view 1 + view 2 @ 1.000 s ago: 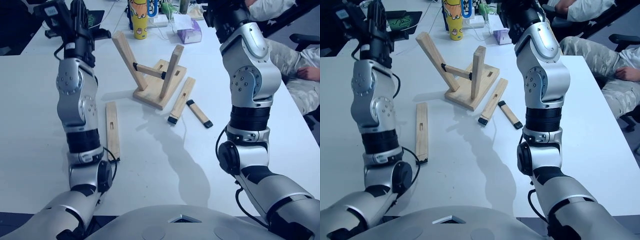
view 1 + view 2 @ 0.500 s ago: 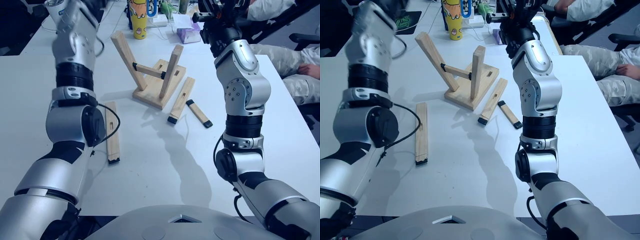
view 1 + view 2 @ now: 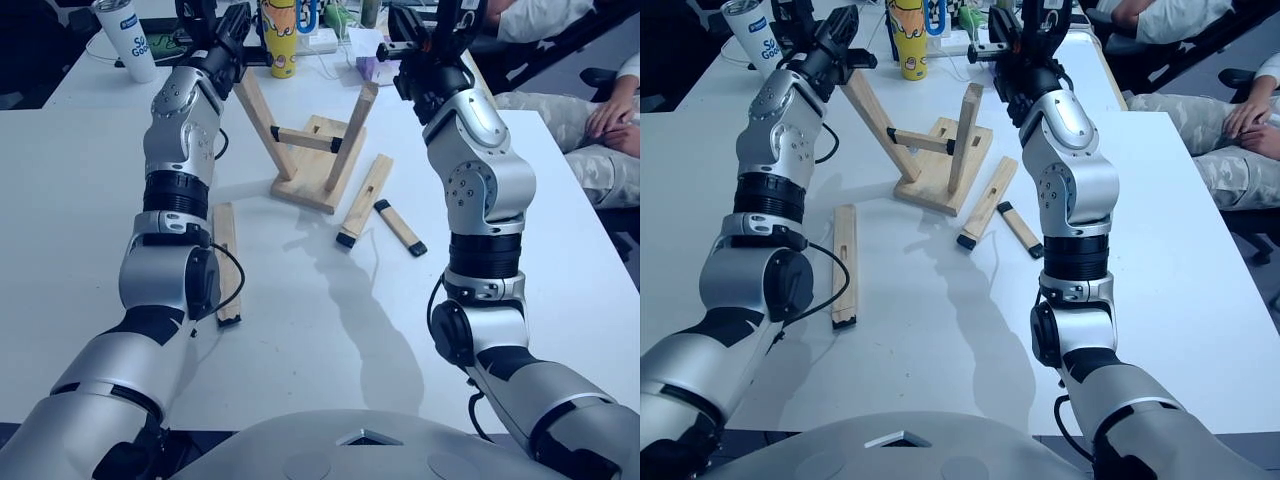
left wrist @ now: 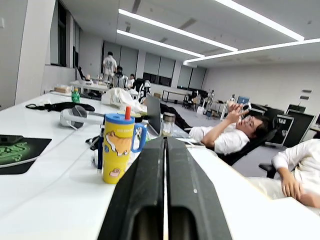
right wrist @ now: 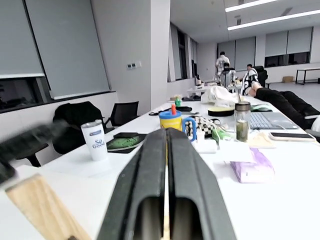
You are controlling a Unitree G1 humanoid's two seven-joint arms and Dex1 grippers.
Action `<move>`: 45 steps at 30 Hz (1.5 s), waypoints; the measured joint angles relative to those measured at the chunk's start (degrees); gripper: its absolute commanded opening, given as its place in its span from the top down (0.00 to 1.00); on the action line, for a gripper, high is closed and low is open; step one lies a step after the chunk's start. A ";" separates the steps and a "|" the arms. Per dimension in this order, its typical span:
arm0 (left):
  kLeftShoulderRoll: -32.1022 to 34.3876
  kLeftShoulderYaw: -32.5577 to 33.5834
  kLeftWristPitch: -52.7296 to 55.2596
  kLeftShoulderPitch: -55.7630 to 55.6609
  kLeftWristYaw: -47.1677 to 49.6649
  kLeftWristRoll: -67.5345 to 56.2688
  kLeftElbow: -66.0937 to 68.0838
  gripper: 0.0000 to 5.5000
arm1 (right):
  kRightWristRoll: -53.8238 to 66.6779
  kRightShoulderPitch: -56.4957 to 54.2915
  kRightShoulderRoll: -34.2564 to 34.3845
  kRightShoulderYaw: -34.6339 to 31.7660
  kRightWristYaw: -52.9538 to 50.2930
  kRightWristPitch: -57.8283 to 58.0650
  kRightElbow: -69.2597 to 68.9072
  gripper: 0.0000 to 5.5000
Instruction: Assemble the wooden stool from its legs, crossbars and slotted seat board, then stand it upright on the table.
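Within the last second both arms have shifted and lowered slightly, keeping their forward reach over the far part of the table [image 3: 300,330]. The left gripper [image 3: 215,28] now hangs just above and beyond the top of the leaning leg [image 3: 258,115], and the right gripper [image 3: 440,30] sits above and beyond the top of the upright leg [image 3: 352,135]. Each wrist view shows its own fingers pressed flat together with only a thin seam between them, pinching nothing. The half-built stool lies upside down below and between the two grippers. Its slotted seat board [image 3: 305,182] is flat on the table, with the two legs seated in it and one crossbar [image 3: 305,140] joining them. I take the reach as an approach to this sub-assembly, but neither gripper can take hold of anything until its fingers part. Two legs and a crossbar are not yet fitted. One loose leg [image 3: 226,262] lies well back from the left gripper, beside that arm's forearm. A second loose leg [image 3: 364,198] and a short loose crossbar [image 3: 400,227] lie back from the right gripper, near the seat board's edge. Just past the grippers stand a yellow cup [image 3: 279,40] and a purple tissue packet [image 5: 252,167], with a white tumbler [image 3: 128,40] off to the left gripper's outer side. These crowd any further forward travel.
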 measured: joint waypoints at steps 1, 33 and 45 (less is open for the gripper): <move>0.65 0.59 0.89 0.88 0.55 -0.48 -4.88 0.99 | -0.71 -0.03 -0.77 -0.13 -0.18 0.11 2.23 1.00; 2.41 8.22 15.00 39.96 12.99 -1.90 -34.84 0.99 | -17.02 1.39 -8.64 20.46 21.23 3.07 9.95 1.00; 10.45 -5.84 32.94 53.50 -3.13 -3.71 -46.62 0.99 | -23.64 0.97 -10.00 25.05 24.86 -9.17 22.12 1.00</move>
